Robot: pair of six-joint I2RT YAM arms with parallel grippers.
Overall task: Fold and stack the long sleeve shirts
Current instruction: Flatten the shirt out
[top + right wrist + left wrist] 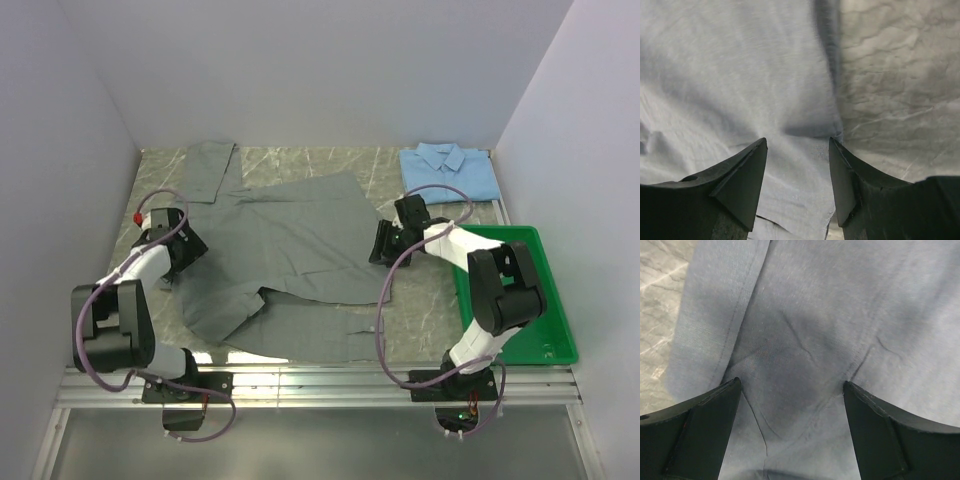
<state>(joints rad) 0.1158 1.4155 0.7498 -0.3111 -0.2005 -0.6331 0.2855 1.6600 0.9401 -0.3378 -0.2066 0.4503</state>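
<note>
Left fingers (700,435) and right fingers (735,185) both open, flanking the grey shirt (290,250) at nine and three o'clock, apparently poised to fold.

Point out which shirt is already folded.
The light blue shirt, a neat rectangle in the far right corner; the grey shirt lies spread out unfolded.
</note>
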